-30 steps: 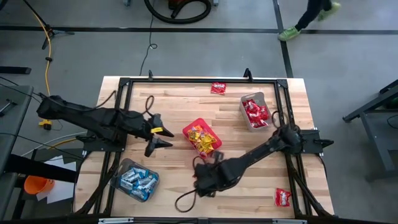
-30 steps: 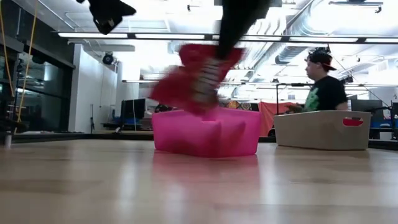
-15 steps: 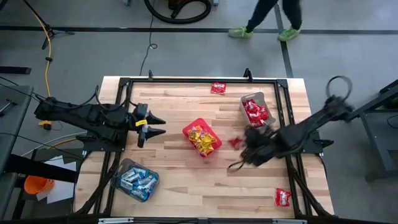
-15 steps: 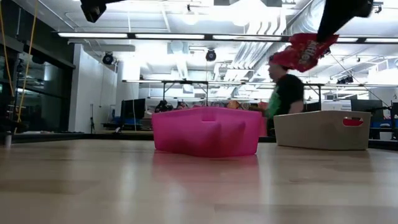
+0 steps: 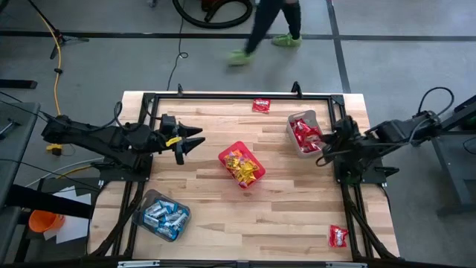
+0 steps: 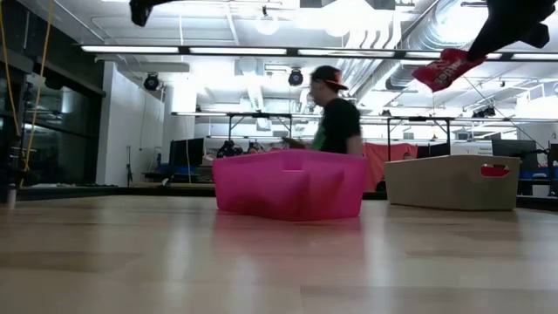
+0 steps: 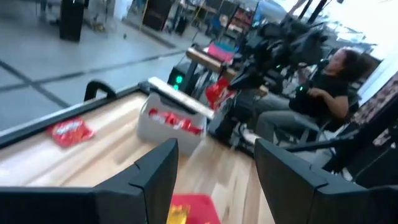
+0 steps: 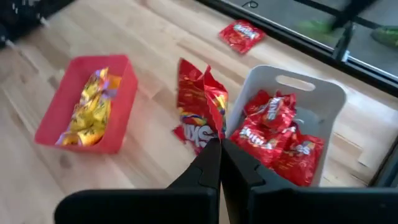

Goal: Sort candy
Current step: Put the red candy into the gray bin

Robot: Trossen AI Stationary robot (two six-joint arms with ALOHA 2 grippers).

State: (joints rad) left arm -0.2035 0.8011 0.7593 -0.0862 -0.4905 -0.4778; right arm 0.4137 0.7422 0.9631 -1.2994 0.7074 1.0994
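Nearest the right wrist camera, the right gripper point(image 8: 219, 163) has its two dark fingers pressed together on the lower edge of a shiny red wrapped candy packet point(image 8: 200, 112), so the packet stands up from the fingertips, crinkled and hanging free of the table. It is held aloft above the pale grey plastic tub point(image 8: 328, 93), and that tub already holds a heap of like red packets point(image 8: 277, 137). The grip and the height make sense as a carry toward the matching heap; I judge the packet is already well above the tub's rim, though its exact height over the rim is hard to tell from these angles. In the low view the same packet dangles high above the tabletop.

Farther off sits the red square plastic bin point(image 8: 121, 99) filled with yellow wrapped packets point(image 8: 90, 112), and beyond the tub one loose red packet point(image 8: 242, 34) lies flat on the pale wooden table point(image 5: 223, 216).

Across the table, the left gripper point(image 5: 195, 139) waits above the boards with its fingers spread, holding nothing. Near it is a clear tub of blue-and-white packets point(image 5: 163, 216). Another stray red packet point(image 5: 338, 237) lies at the table's right near corner.
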